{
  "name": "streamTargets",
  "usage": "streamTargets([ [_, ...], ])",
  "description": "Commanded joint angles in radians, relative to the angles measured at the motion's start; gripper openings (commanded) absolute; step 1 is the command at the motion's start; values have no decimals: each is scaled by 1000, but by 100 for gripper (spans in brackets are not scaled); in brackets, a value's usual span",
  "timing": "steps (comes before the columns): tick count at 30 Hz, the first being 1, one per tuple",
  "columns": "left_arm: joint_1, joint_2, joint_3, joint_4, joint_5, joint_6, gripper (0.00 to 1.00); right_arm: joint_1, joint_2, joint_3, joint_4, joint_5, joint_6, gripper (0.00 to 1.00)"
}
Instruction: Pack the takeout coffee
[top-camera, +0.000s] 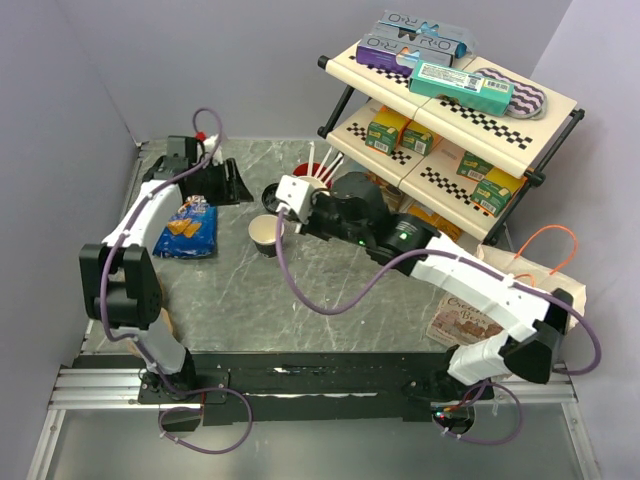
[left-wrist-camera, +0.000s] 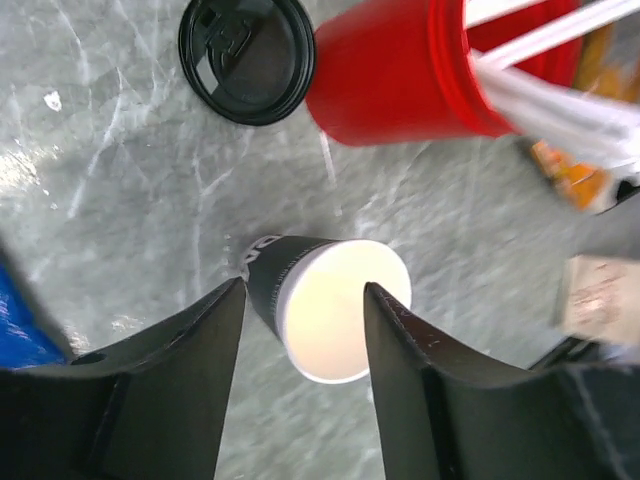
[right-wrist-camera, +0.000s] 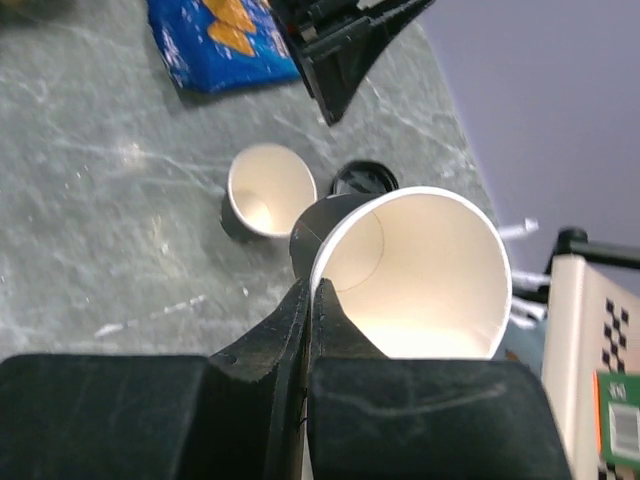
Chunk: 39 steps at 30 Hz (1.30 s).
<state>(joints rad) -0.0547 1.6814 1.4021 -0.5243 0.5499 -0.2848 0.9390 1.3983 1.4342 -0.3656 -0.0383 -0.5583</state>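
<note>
At the right gripper (right-wrist-camera: 309, 298), paper cup (right-wrist-camera: 420, 270) rim seemingly pinched, base hidden.

Paper cup (top-camera: 266, 232), lidless, just beside right fingers (top-camera: 272, 203). Blue snack bag (top-camera: 190, 228) on desk (top-camera: 330, 290), near left fingers (top-camera: 232, 188). Red cup (top-camera: 318, 172) with straws (top-camera: 322, 160) beyond right fingers.
</note>
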Motion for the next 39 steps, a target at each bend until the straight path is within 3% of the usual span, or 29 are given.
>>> streamTargets([
  [1,-83,55,106,-196,-74,197,56,-40,-96,-37,-73,17,-6,0],
  [12,-139,159,175,-301,-133,334,52,-72,-222,-130,-142,28,-11,0],
  [26,-149,178,251,-315,-192,397,15,-108,-173,-109,-130,0,24,0],
  [29,-148,192,288,-342,-212,421,1,-109,-165,-116,-124,-3,28,0],
  [39,-67,279,437,-345,-212,398,1,-115,-150,-127,-121,-11,28,0],
])
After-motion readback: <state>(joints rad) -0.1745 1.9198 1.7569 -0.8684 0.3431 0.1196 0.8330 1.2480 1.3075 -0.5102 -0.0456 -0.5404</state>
